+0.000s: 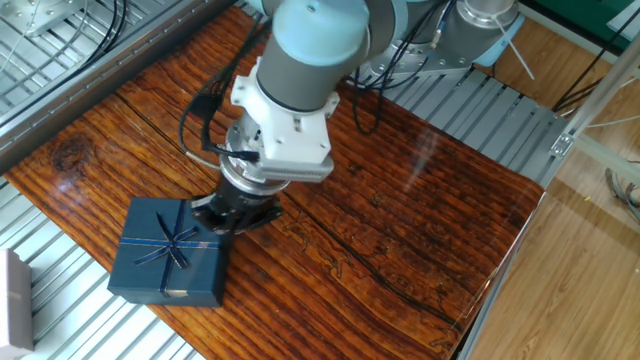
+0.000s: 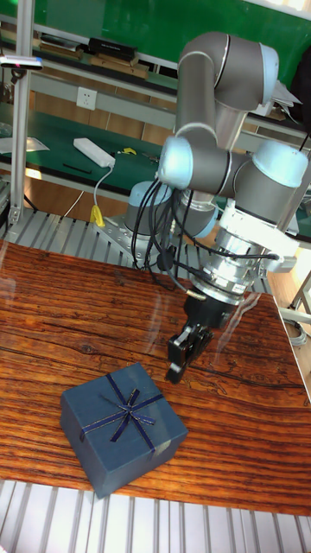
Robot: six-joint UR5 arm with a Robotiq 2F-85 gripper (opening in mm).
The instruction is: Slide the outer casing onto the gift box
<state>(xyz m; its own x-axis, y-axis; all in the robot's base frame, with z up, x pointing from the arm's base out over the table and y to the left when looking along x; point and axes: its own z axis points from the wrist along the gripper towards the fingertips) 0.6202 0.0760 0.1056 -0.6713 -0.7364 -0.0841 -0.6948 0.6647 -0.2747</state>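
The outer casing (image 1: 168,252) is a navy-blue square block with thin crossed ribbon lines and a small bow on top. It lies flat near the table's front left edge, and shows as the same block (image 2: 123,426) in the tall fixed view. The gift box is hidden; no separate plain tray shows. My gripper (image 1: 228,216) hangs just off the casing's far right corner, lifted a little above the wood and clear of it (image 2: 185,356). Its fingers (image 2: 178,361) are closed with nothing between them.
The dark wooden tabletop (image 1: 400,230) stretches to the right of the arm. Ribbed metal decking (image 1: 60,320) borders it at the front left, with a pale object (image 1: 15,300) at the left edge. Cables (image 1: 205,130) hang beside the wrist.
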